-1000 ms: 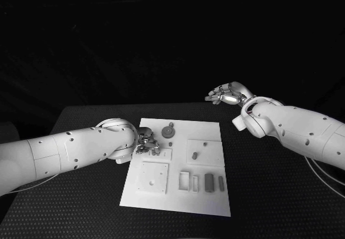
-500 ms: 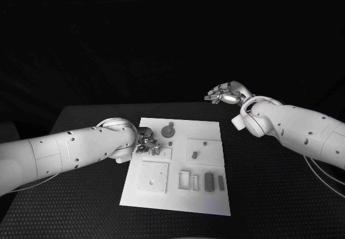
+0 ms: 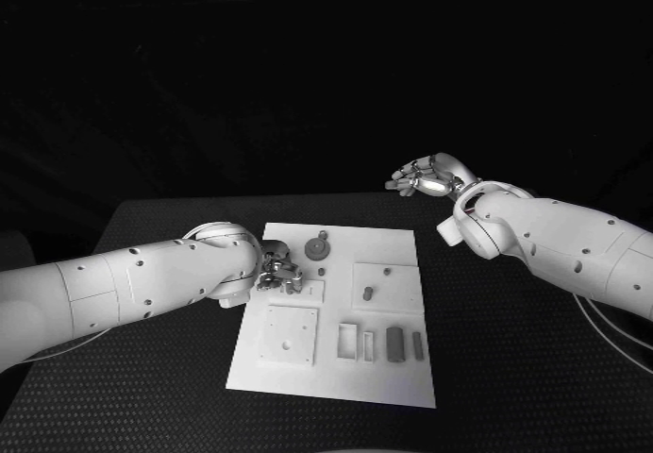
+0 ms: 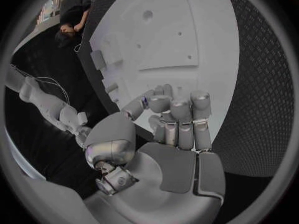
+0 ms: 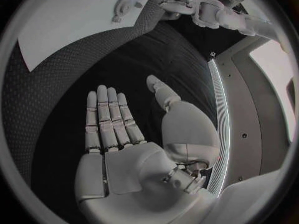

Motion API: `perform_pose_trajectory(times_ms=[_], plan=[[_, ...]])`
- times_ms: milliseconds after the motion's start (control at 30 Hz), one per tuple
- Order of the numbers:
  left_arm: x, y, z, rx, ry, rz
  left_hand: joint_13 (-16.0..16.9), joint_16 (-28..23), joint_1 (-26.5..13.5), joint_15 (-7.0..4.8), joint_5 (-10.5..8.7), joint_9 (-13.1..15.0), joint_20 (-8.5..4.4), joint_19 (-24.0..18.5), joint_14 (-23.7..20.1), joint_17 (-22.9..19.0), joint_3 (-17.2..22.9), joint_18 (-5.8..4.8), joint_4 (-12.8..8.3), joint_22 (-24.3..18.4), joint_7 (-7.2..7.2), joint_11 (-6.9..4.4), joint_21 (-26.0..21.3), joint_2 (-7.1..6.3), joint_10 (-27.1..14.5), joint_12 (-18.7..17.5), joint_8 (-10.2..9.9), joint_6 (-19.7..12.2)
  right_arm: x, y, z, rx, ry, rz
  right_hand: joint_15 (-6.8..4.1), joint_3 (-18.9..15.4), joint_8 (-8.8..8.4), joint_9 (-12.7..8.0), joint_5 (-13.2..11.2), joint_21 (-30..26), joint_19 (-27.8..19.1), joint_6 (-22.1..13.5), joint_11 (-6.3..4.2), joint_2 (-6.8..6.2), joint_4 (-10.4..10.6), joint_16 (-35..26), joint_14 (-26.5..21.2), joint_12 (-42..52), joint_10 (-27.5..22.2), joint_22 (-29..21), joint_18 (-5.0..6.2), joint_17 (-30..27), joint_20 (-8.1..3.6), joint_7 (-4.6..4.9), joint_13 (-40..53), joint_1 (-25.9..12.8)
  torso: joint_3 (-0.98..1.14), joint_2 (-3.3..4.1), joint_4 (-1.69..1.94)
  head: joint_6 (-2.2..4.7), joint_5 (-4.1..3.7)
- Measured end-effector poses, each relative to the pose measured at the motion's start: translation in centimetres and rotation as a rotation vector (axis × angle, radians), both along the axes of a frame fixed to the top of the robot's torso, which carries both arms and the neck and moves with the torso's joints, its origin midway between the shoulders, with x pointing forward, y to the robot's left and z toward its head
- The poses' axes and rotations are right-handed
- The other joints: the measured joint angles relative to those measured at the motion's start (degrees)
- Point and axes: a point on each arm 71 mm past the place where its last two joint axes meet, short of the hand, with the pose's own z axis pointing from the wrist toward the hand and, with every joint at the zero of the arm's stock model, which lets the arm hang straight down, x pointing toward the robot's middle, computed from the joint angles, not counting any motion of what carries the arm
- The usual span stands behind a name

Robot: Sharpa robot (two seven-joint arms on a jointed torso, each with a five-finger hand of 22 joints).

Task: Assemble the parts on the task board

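Observation:
The white task board (image 3: 394, 241) lies in the middle of the black table. On it are a round grey part (image 3: 317, 250), a small grey part (image 3: 369, 294) on a raised square, and a dark oblong part (image 3: 396, 343) among the slots near the front. My left hand (image 3: 279, 271) hovers at the board's left edge with its fingers curled down and the thumb against them (image 4: 168, 119); I cannot tell whether anything is pinched there. Near the table's far edge, to the right of the board, my right hand (image 3: 427, 177) is raised with its fingers spread flat (image 5: 112, 129) and nothing in them.
A square plate with holes (image 3: 290, 335) sits on the board's front left. My left forearm (image 3: 136, 288) lies over the table's left side. A corner of the board (image 5: 74, 20) appears in the right wrist view, well away from that hand.

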Motion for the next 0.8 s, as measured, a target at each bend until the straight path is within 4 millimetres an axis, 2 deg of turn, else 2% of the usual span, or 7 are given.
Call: perform_pose_trajectory(times_ms=[600,800], plan=[[0.03,-0.44,-0.09,0.017,-0.008,-0.017,-0.79,0.79,-0.44,-0.33,-1.32,0.6,0.01,0.01,0.49,-0.29,-0.21,-0.02,0.76,0.04,-0.58,-0.4,0.0,-0.44,0.4,0.0,1.12,0.62,0.01,0.18,-0.02,0.001,0.002,0.004,-0.01,0.0,0.24,-0.11,0.67,0.0,0.01,0.0,0.0,0.0,0.0,0.0,0.0,0.0,0.0,0.05,0.0,-0.28,0.42,0.0,-0.48,0.0,0.01,0.0,0.04,-0.16,-0.14],[0.04,-0.54,-0.12,0.022,-0.011,-0.021,-1.12,0.84,-0.43,-0.25,-0.85,1.06,0.08,-0.32,0.75,-0.43,-0.24,-0.03,0.82,0.03,-0.57,-0.61,0.0,-0.44,0.61,0.25,2.0,0.63,0.01,0.28,-0.03,0.001,0.003,0.007,-0.01,0.0,0.24,-0.17,0.67,0.0,0.01,0.0,0.0,0.0,0.0,0.0,0.0,0.0,0.0,0.1,0.0,-0.29,0.42,0.0,-0.54,0.0,0.01,0.0,0.04,-0.28,-0.14]])
